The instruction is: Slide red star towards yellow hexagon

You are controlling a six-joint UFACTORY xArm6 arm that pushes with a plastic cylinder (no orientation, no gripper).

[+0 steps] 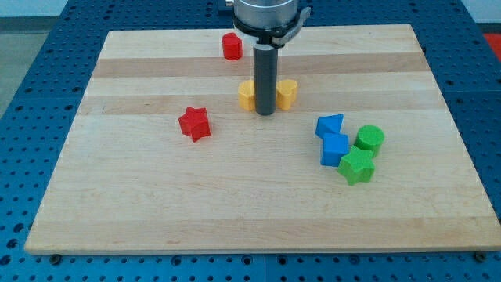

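- Red star point(194, 124): left of board centre, flat on the wooden board point(141, 204), nothing touching it.
- Yellow hexagon point(247, 95): up and to the view's right of the star, near; which yellow block is the hexagon is your call, the rod hides part of it.
- Second yellow block point(287, 92): just right of the rod.
- My tip point(265, 114): between the two yellow blocks, on the star's right. You have no jaws here, only a bare rod holding nothing.
- You likely need to circle to the star's lower left before pushing.

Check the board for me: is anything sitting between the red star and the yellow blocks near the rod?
Nothing visible. The red star has bare board up-right to the nearest yellow block. My tip stands between the two yellow blocks, the other on its right.
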